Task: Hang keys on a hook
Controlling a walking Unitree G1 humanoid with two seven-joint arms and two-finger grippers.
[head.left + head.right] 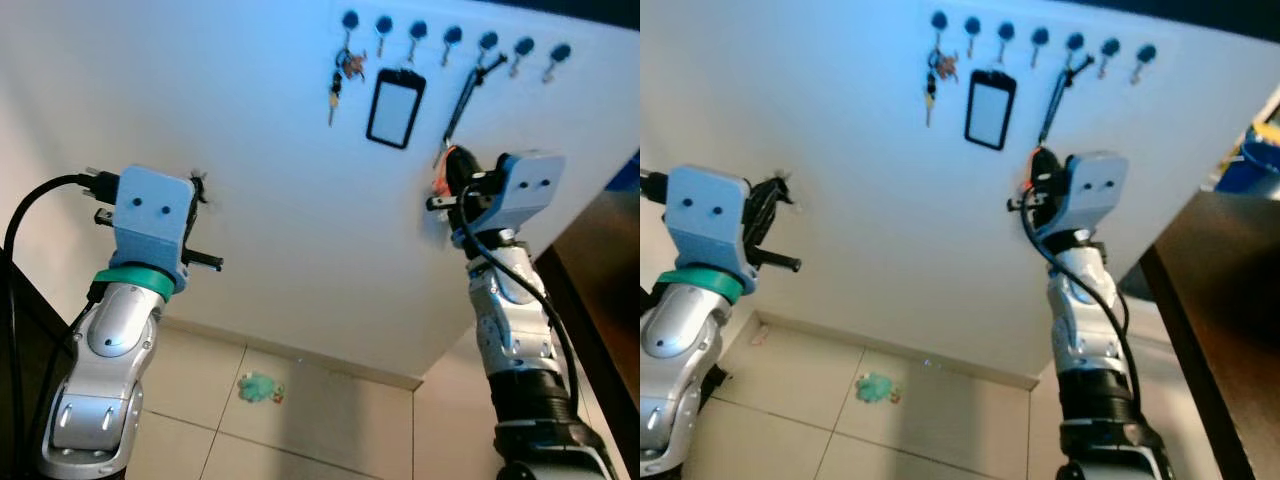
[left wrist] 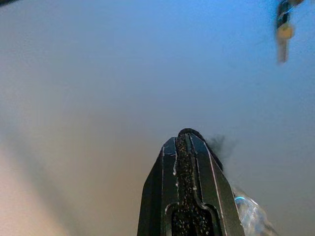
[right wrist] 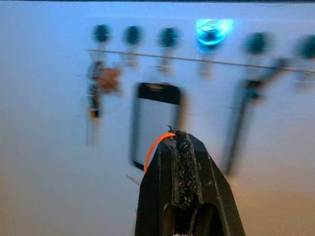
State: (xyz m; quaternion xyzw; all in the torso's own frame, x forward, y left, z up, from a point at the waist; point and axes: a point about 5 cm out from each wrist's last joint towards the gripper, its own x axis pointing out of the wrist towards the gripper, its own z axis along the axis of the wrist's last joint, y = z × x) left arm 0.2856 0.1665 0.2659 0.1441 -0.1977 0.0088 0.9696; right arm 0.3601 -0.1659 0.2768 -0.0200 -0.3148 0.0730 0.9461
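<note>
A row of round dark hooks (image 1: 452, 35) runs along the top of the white wall. One bunch of keys (image 1: 338, 78) hangs from the leftmost hook. A black-framed card holder (image 1: 395, 108) and a black strap (image 1: 465, 92) hang from hooks further right. My right gripper (image 1: 447, 168) is raised close to the wall, below the strap. It is shut on an orange key ring (image 3: 153, 147) that peeks out beside the fingers; whatever hangs from the ring is hidden. My left gripper (image 1: 200, 190) is held up at the left, lower than the hooks, shut on a black loop with something clear hanging from it.
A small green object (image 1: 260, 387) lies on the tiled floor near the baseboard. A dark wooden tabletop (image 1: 1220, 340) stands at the right, close to my right arm. A blue thing (image 1: 1250, 160) sits beyond it.
</note>
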